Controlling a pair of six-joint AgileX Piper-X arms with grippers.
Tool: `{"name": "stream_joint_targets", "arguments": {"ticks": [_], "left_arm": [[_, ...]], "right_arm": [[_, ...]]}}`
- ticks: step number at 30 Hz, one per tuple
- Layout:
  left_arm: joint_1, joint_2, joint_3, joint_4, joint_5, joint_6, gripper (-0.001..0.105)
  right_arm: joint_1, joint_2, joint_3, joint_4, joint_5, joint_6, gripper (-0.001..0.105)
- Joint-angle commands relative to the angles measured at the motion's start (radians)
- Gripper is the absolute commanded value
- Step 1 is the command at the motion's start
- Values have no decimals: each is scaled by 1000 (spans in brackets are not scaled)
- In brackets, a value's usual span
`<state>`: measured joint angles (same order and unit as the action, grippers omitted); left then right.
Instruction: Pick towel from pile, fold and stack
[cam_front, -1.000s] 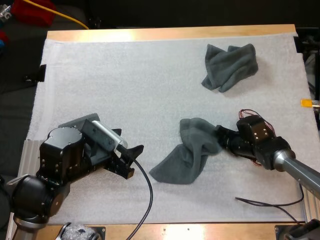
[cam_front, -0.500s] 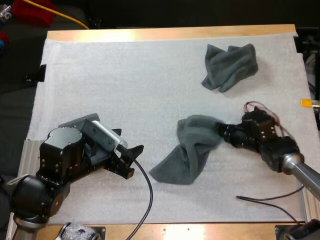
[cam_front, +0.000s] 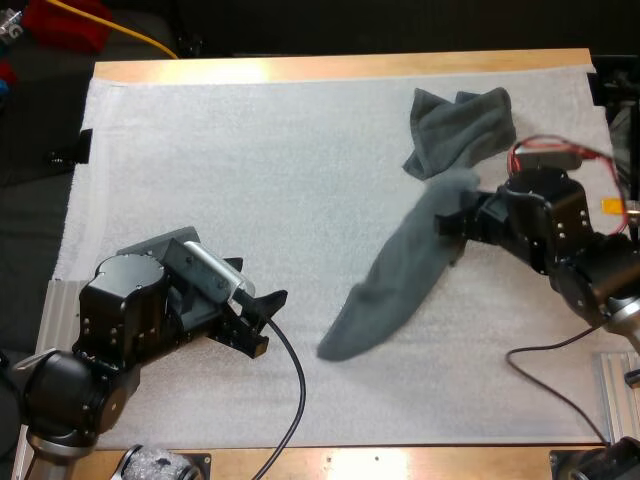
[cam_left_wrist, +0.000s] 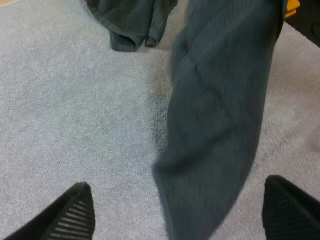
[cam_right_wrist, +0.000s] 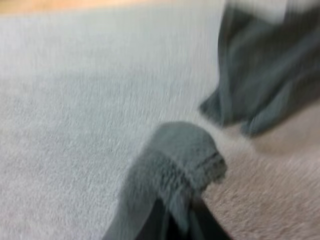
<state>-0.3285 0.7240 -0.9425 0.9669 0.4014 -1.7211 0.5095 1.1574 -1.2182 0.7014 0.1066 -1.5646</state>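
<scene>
My right gripper (cam_front: 455, 205) is shut on one end of a dark grey-green towel (cam_front: 400, 270) and holds it up, so the cloth hangs stretched down toward the mat's middle. In the right wrist view the towel (cam_right_wrist: 170, 170) bunches over the pinching fingers. A second crumpled towel (cam_front: 460, 130) lies at the far right of the mat, also seen as the crumpled towel (cam_right_wrist: 270, 70) past the held one. My left gripper (cam_front: 262, 318) is held high at the near left, open, its fingertips (cam_left_wrist: 75, 215) wide apart, facing the hanging towel (cam_left_wrist: 220, 120).
The white mat (cam_front: 250, 170) covers the wooden table (cam_front: 330, 68). A thin black cable (cam_front: 550, 345) trails on the mat near my right arm.
My right gripper rose and moved toward the far side with the towel's end, pulling the bunched cloth into a long hanging strip. The left arm stayed still.
</scene>
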Motion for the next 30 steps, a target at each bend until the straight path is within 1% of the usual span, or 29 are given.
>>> {"name": "stream_joint_targets", "arguments": {"ticks": [1,6,9,12,14,17,19,22,28,30], "left_arm": [[-6,1,-5,1,-4,-2,68],[-6,1,-5,1,-4,-2,68],[-6,1,-5,1,-4,-2,68],[-6,1,-5,1,-4,-2,68],[-6,1,-5,1,-4,-2,68],[-6,1,-5,1,-4,-2,68],[-6,1,-5,1,-4,-2,68],[-6,1,-5,1,-4,-2,68],[-6,1,-5,1,-4,-2,68],[-6,1,-5,1,-4,-2,68]], "right_arm": [[14,-11,-45,22,44,-55,1],[55,-11,-159,44,144,-156,1],[67,-11,-195,44,198,-214,1],[67,-11,-204,48,206,-242,1],[71,-7,-204,76,201,-242,1],[106,11,-204,141,188,-242,1],[144,33,-204,180,150,-242,1],[221,71,-204,206,136,-237,1],[352,155,-202,280,136,-146,1],[382,185,-184,287,131,-124,1]]}}
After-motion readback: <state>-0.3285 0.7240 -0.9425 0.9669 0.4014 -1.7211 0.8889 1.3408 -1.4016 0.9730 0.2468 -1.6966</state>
